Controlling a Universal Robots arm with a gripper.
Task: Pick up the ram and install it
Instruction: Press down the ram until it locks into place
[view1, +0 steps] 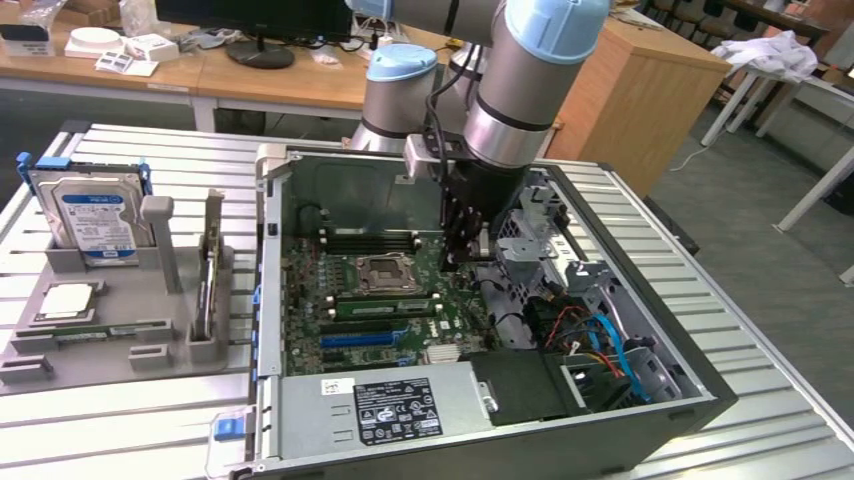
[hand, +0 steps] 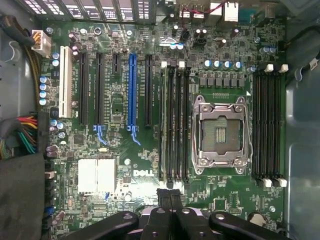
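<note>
Exterior, gripper (view1: 458, 258): jaws pressed together, gripping nothing, low over the motherboard (view1: 340, 345) at frame centre.
Exterior, ram (view1: 382, 305): green stick standing in a slot just below the processor socket (view1: 382, 270).
Exterior, hard drive (view1: 88, 215): upper left, label unreadable.
Wrist, ram (hand: 163, 125): in the slot row beside the socket, one end near the closed jaws.
Wrist, DELL lettering (hand: 142, 174): white, printed on the board.
</note>
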